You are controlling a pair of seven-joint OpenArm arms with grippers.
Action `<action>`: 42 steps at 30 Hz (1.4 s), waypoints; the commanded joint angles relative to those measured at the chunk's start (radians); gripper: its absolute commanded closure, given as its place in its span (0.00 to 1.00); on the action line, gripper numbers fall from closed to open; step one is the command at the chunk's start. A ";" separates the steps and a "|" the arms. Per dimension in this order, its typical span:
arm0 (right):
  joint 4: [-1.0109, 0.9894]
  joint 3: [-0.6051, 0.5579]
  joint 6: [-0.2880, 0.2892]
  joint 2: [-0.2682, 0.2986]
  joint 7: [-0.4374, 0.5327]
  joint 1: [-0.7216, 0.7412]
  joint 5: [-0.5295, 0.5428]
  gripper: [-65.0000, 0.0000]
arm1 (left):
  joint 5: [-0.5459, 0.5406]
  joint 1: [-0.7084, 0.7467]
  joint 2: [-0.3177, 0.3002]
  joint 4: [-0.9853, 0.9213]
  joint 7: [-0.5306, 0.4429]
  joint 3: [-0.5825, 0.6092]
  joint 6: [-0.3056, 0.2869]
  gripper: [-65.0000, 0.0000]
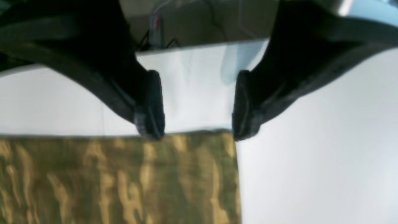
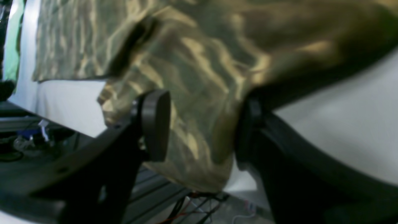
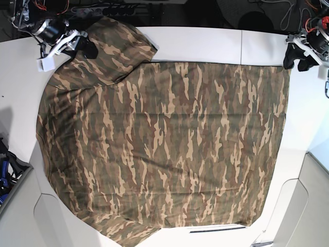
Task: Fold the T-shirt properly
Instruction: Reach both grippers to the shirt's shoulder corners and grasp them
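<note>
Black fingers (image 1: 152, 104) of the left gripper (image 1: 197, 104) stand wide apart right in front of the left wrist camera, with bare white table (image 1: 311, 155) between them. They hold nothing. Their tips hang just over one corner of the T-shirt (image 1: 124, 177), whose straight edge runs from 9 o'clock to 3 o'clock in that view.

In the right wrist view, the right gripper (image 2: 202, 124) is also spread open. A loose fold of the camouflage T-shirt (image 2: 199, 77) lies between its two pads (image 2: 155, 124), but the pads do not pinch it. That view is blurry.

From the base camera, the T-shirt (image 3: 164, 144) lies spread out flat and covers most of the table (image 3: 205, 43). Its long side runs from 9 o'clock to 3 o'clock. One straight edge faces 3 o'clock. A sleeve (image 3: 115, 49) is folded over at about 11 o'clock. The right gripper (image 3: 77, 43) sits beside that sleeve. The left gripper (image 3: 298, 56) sits at about 2 o'clock, at the cloth's far corner.
</note>
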 commanded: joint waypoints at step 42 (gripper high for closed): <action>0.005 -0.001 -0.005 -0.051 -0.006 -0.001 -0.025 0.90 | -0.169 -0.204 -0.081 -0.345 0.142 0.248 -0.114 0.95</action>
